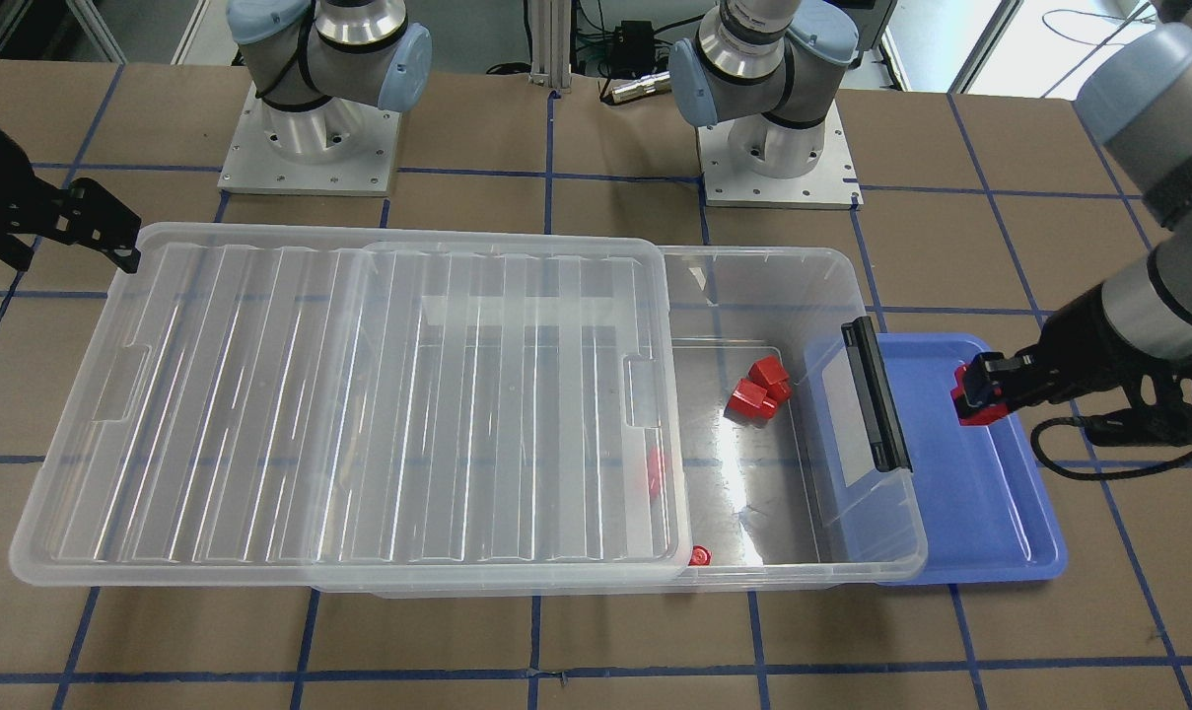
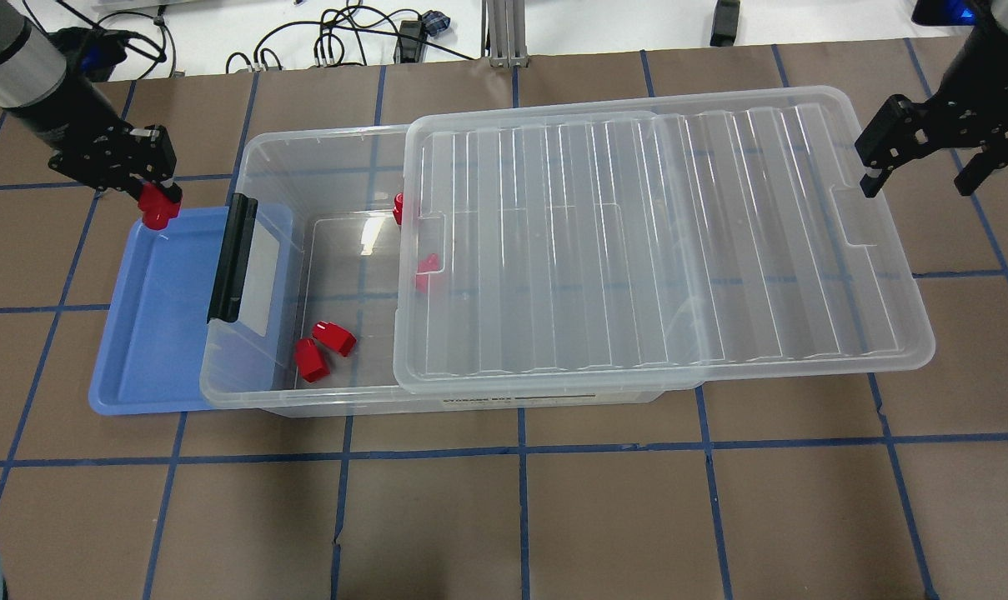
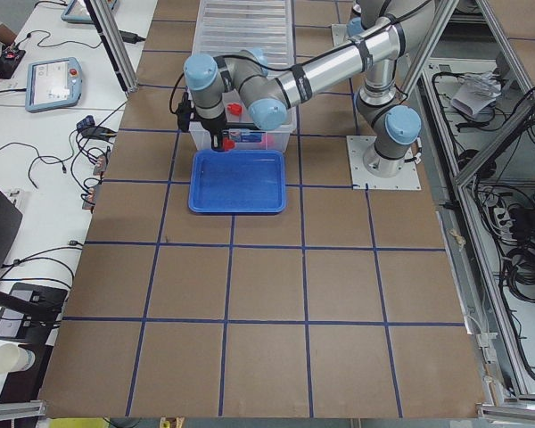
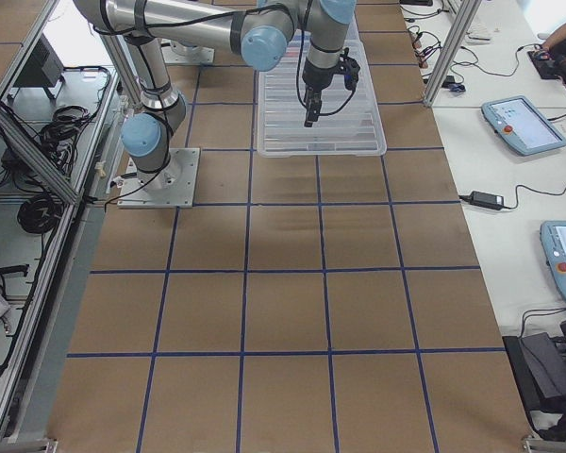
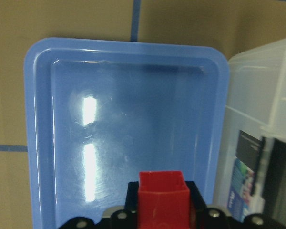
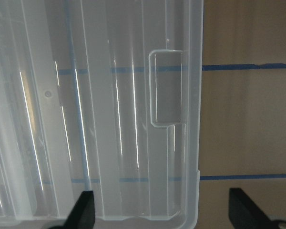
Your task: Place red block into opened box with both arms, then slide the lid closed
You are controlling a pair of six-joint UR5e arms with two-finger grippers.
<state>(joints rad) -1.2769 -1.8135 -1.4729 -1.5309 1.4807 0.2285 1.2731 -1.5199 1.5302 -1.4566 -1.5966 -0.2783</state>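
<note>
My left gripper (image 2: 157, 196) is shut on a red block (image 2: 162, 213) and hangs over the far corner of the blue tray (image 2: 149, 333), just outside the box's black bar (image 2: 233, 258). The left wrist view shows the red block (image 5: 163, 200) between the fingers above the tray. The clear box (image 2: 320, 146) stands open at its left end. The ribbed lid (image 2: 654, 242) covers the rest and overhangs to the right. My right gripper (image 2: 918, 185) is open, held above the lid's outer short end (image 6: 181, 143), apart from it.
Two red blocks (image 2: 324, 350) lie in the open part of the box, and others (image 2: 424, 271) show at the lid's edge. The blue tray's floor (image 5: 124, 133) is bare. Both arm bases (image 1: 310, 138) stand behind the box.
</note>
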